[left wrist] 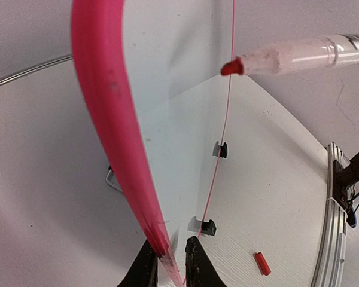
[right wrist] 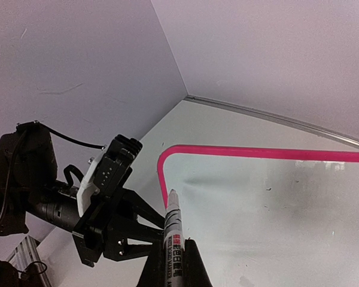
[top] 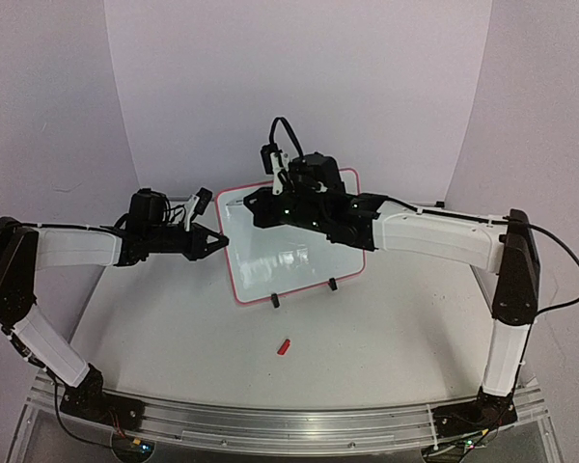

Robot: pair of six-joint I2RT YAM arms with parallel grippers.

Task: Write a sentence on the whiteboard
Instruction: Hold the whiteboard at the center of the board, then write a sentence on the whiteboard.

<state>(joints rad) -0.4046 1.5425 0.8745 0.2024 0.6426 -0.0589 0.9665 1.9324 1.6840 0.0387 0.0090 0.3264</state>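
- Top external view showed a pale, matte table (top: 174,328) with a curved lavender backdrop (top: 299,87) closing it in on the left, rear and right. An aluminium rail (top: 289,422) ran along the near edge.
- At the far left, the left arm reached in low from its base. The bare table surface in front of it lay open down to the rail.
- The left gripper (top: 217,243) sat at the left edge of the whiteboard (top: 289,256). In the left wrist view its jaws were nearly closed, pinching the board's pink rim (left wrist: 107,107) between the two fingers.
- The whiteboard stood at mid-table, tilted back on two small black feet (top: 274,301). Its glossy face showed only reflections, and any writing was too faint to make out.
- A small red cap (top: 284,346) lay loose on the table just in front of the board, apart from it.
- The right gripper (right wrist: 173,263) hung over the board's upper left corner with its jaws closed tight on a marker (right wrist: 172,230). The red tip pointed at the board's face near the rim, but I could not tell whether it touched.
- To the right, the right arm stretched across from its base, and the table beneath it was bare.
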